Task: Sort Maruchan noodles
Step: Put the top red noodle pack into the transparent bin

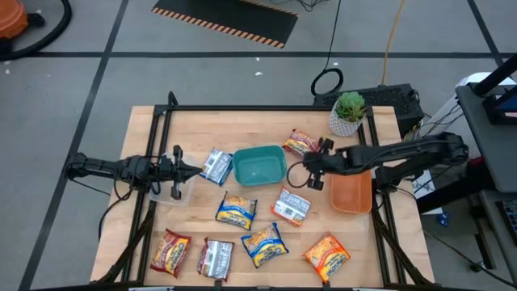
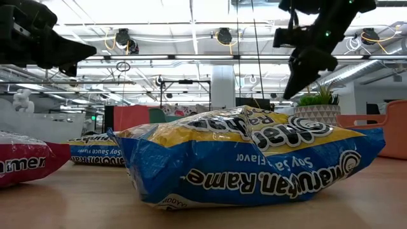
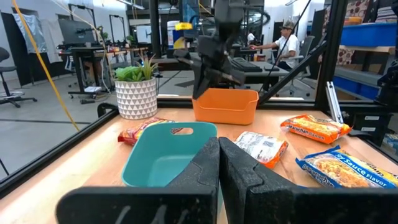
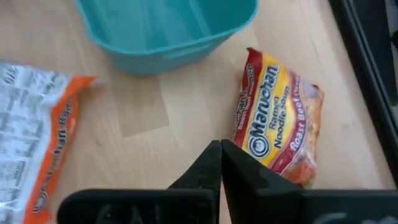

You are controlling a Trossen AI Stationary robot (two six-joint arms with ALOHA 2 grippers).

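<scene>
Several Maruchan packets lie flat on the wooden table: a dark red one [image 1: 300,143] [image 4: 280,118], a white-and-orange one [image 1: 292,206] [image 4: 37,130], blue-and-yellow ones [image 1: 236,210] [image 1: 265,244] [image 2: 254,159], a blue-and-white one [image 1: 216,166], a red one [image 1: 170,250], a silver one [image 1: 216,257] and an orange one [image 1: 326,253]. My left gripper [image 1: 192,170] [image 3: 219,155] is shut and hovers left of the blue-and-white packet. My right gripper [image 1: 311,167] [image 4: 221,152] is shut and hangs above the table beside the dark red packet, touching nothing.
A teal bin [image 1: 258,166] [image 3: 161,155] stands between the two grippers. An orange tray [image 1: 351,192] [image 3: 227,106] sits under the right arm. A clear container [image 1: 174,192] is below the left gripper. A potted plant [image 1: 349,113] stands at the far right corner. A person sits beyond the table.
</scene>
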